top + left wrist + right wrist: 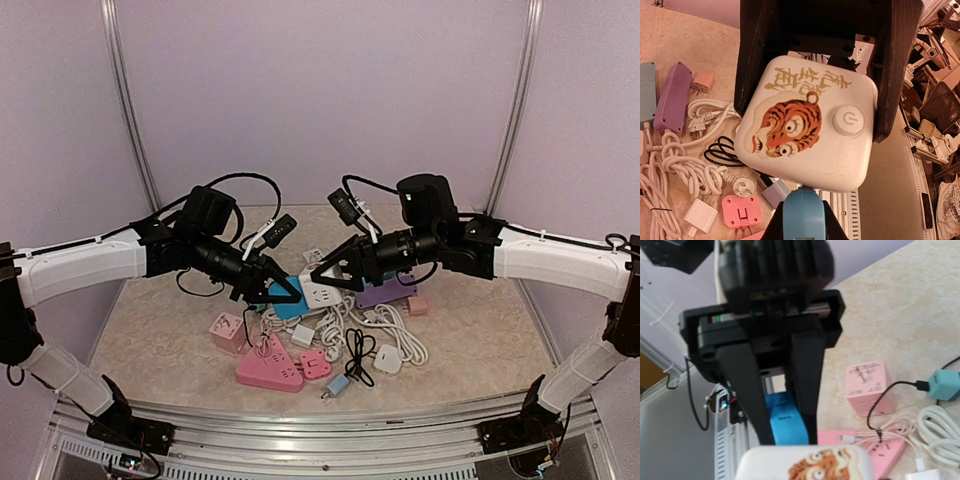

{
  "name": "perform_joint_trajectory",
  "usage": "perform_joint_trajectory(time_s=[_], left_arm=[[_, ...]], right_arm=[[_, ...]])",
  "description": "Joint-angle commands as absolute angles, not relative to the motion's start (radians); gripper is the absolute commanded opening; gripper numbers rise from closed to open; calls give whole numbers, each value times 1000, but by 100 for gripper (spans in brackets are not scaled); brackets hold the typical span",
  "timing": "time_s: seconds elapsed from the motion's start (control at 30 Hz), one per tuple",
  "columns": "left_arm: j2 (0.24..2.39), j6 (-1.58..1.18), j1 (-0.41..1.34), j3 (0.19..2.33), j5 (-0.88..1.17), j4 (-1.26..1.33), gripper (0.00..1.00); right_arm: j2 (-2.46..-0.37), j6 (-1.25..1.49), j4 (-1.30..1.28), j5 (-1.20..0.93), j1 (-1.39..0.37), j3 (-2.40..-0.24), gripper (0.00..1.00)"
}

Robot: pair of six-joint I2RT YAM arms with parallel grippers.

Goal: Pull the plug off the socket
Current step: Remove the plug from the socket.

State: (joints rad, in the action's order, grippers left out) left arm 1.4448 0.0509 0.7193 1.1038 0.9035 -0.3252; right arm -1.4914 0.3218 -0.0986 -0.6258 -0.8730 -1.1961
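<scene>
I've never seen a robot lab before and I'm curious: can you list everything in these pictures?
socket box: 1, white with orange tiger, between the right gripper's fingers
plug: 1, blue, in the left gripper, against the socket box
triangular strip: 1, pink, near the front edge
cube socket: 1, pink, left of the pile
purple strip: 1, purple, under the right arm
flat adapter: 1, pink, beside the triangular strip
white cables: several, knotted, mid-table
black cable: 1, among them
charger: 1, light blue, frontmost
table: 1, beige
left gripper: black, shut on the plug
right gripper: black, gripping the socket box
</scene>
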Motion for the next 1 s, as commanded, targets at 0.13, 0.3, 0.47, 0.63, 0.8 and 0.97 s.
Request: perform_joint_trajectory(time_s=[0.13, 0.3, 0.47, 0.63, 0.8, 0.97], left_arm=[[1398, 79, 725, 1108, 1043, -299, 0], [1397, 84, 728, 1109, 1047, -306, 0], [1399, 87, 728, 1111, 1043, -308, 0], [1401, 82, 729, 1111, 1023, -308, 0], [1406, 69, 729, 1113, 956, -312, 0], [1407, 41, 727, 1106, 914, -284, 0]], right_arm=[[-1453, 351, -5, -822, -875, -1196, 0], [-1409, 370, 22, -888, -875, -1180, 0], [-1393, 363, -4, -876, -874, -1182, 0], [-1401, 329, -75, -825, -875, -1193, 0], [-1397, 322, -116, -709, -875, -1209, 0], [-1390, 337, -121, -646, -875, -1217, 0]])
